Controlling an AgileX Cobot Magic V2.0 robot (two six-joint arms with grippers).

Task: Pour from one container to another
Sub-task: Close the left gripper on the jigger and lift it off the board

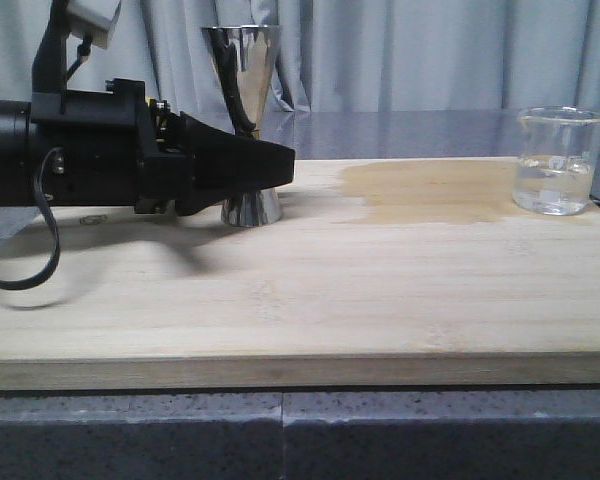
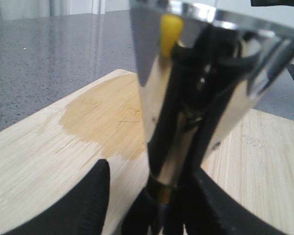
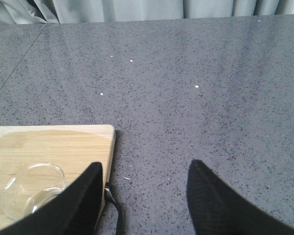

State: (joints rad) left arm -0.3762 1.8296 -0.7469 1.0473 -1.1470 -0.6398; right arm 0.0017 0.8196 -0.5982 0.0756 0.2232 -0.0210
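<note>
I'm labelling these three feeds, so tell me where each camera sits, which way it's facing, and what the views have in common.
Front view: low at the table's near edge, facing forward over the wooden board; shows the left arm reaching to the steel jigger, with the glass beaker far right.
Left wrist view: on the left arm, close up on the jigger between its pincer fingers.
Right wrist view: on the right arm, above the board's corner; open right pincer, beaker.
Shared: the board's dark wet stain appears in all three.
</note>
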